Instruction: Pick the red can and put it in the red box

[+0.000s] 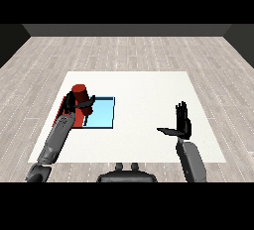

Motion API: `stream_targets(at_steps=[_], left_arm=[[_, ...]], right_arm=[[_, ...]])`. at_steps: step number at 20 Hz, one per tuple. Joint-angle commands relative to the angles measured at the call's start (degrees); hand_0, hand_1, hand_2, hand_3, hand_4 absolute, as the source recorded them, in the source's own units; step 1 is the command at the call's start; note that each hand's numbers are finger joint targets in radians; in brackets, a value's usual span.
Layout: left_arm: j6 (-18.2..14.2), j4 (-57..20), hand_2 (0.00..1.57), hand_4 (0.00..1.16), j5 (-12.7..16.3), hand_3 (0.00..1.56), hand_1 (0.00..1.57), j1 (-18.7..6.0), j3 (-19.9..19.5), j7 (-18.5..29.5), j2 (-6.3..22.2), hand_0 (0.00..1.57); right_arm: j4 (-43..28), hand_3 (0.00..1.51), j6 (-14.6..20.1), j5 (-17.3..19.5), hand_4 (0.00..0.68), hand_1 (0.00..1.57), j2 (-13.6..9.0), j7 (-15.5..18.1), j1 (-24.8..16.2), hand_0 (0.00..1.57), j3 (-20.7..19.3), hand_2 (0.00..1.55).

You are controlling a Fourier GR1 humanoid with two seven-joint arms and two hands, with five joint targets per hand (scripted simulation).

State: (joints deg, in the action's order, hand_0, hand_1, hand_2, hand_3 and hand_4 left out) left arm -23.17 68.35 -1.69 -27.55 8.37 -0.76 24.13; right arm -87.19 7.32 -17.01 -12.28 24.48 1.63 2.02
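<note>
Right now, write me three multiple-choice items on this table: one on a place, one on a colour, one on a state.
1. Where is the red can?
A. at the table's left, over the trays
B. at the table's right edge
C. on the floor

2. What colour is the tray lying right of the red tray?
A. green
B. light blue
C. yellow

3. How is the right hand?
A. curled round a can
B. open, holding nothing
C. pressed flat on a tray

Key: 1 A, the can shows in the left hand above the trays at the table's left. 2 B, the tray beside the red one is light blue. 3 B, its fingers are straight and it holds nothing.
</note>
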Motion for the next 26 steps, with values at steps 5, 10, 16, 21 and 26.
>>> stream_targets(at_steps=[5, 10, 16, 21, 26], left_arm=[[0.3, -27.3, 1.57, 1.09, -0.8, 1.49, 1.57, -4.5, -7.2, 6.2, 1.3, 1.57], [-0.4, -43.3, 1.57, 1.04, -2.8, 1.50, 1.57, -8.0, -9.4, 11.5, 2.0, 1.57], [-1.5, -56.3, 0.45, 0.72, -6.0, 0.33, 0.33, -11.7, -8.9, 7.3, 3.1, 0.33], [-1.3, -61.3, 0.76, 0.67, -4.2, 0.00, 0.76, -14.8, -11.7, 6.2, 1.6, 0.76], [4.4, -64.3, 0.00, 0.65, -8.8, 0.00, 0.00, -15.8, -7.3, 6.1, 1.8, 0.00]], right_arm=[[3.7, 0.00, -0.2, 1.6, 0.000, 0.00, 0.3, 1.5, 2.6, 0.00, -0.5, 0.00], [4.2, 0.00, -0.7, 1.6, 0.000, 0.00, -0.5, 1.1, 5.0, 0.00, -1.5, 0.00], [-0.1, 0.00, -0.2, 4.5, 0.000, 0.00, 0.6, 5.9, -0.8, 0.00, 0.6, 0.00], [-0.2, 0.00, -0.3, 3.5, 0.000, 0.00, 0.2, 6.7, 1.0, 0.00, -1.5, 0.00], [-0.5, 0.00, -2.5, 2.6, 0.000, 0.00, 0.4, 6.0, 0.8, 0.00, -0.5, 0.00]])
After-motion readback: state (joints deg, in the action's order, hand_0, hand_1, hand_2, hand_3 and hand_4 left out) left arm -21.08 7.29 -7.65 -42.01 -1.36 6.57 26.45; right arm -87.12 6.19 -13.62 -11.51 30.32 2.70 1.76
